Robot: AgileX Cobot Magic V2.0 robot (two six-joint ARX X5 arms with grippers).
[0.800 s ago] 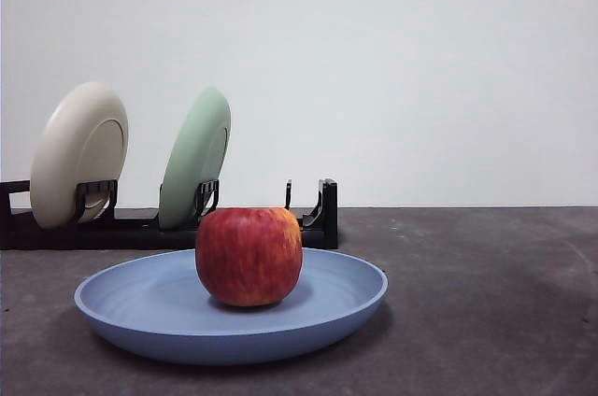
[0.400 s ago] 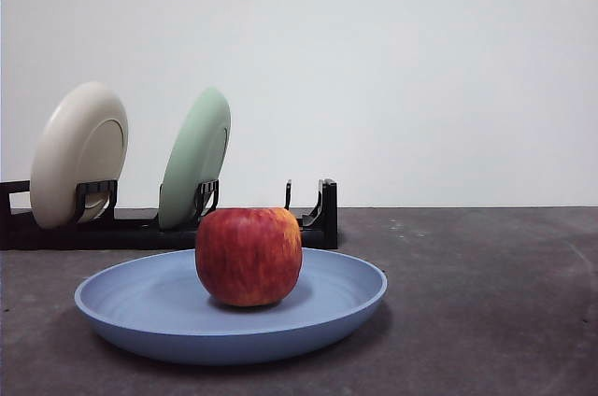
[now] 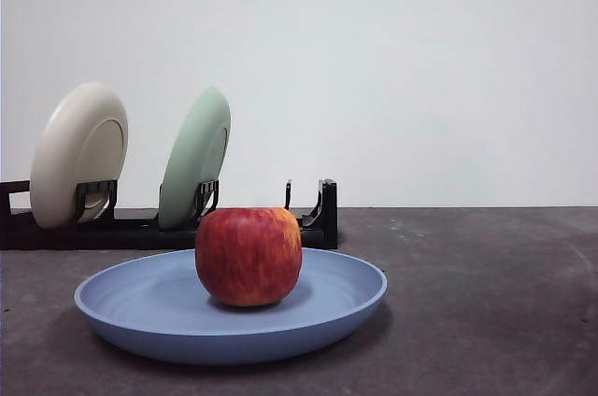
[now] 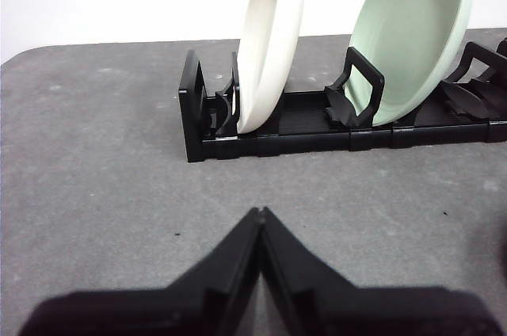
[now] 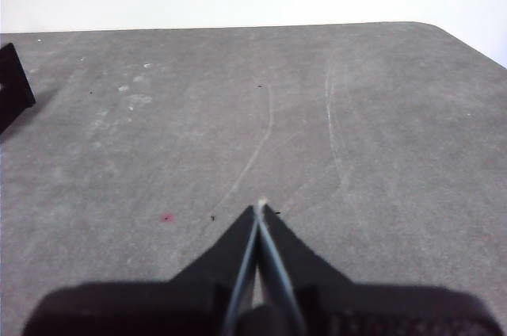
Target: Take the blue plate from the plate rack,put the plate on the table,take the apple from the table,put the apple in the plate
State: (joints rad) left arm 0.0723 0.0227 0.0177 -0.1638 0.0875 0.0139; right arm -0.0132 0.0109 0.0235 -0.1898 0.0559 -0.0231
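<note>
- While the apple (image 3: 249, 257) rests in the blue plate (image 3: 121, 307) on the desk (image 3: 486, 303), my left pincer (image 4: 260, 213) and right pincer (image 5: 260, 208) wait closed, empty.
- Firm, smooth, probably bruisable: I'd grip its widest sides.

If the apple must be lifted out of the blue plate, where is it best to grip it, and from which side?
Probably from above: the apple sits upright in the middle of the blue plate, whose raised rim hinders a low sideways approach. Close the jaws across its widest part, at mid-height, where the round sides bulge most.
</note>
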